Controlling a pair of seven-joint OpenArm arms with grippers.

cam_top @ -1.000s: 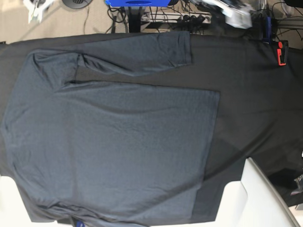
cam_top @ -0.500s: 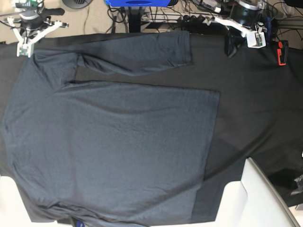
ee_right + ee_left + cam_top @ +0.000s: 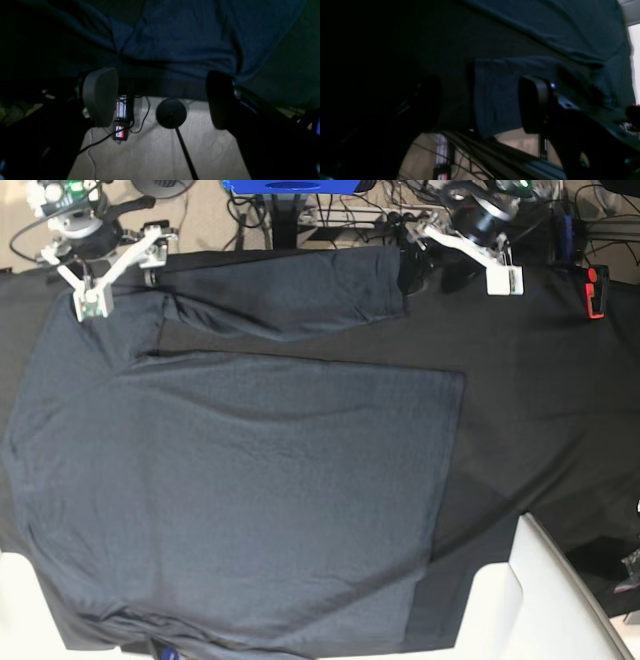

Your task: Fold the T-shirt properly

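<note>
Base: T-shirt [image 3: 250, 480] flat (hem free)

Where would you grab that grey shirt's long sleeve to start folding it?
Probably at the sleeve's cuff of the T-shirt, coming from the table's far edge. The sleeve lies flat with the cuff as its free end, and the open left gripper hovers beside it.

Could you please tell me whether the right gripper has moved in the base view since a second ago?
Yes. The right gripper was near the top-left corner then; it has come in over the T-shirt shoulder.
</note>
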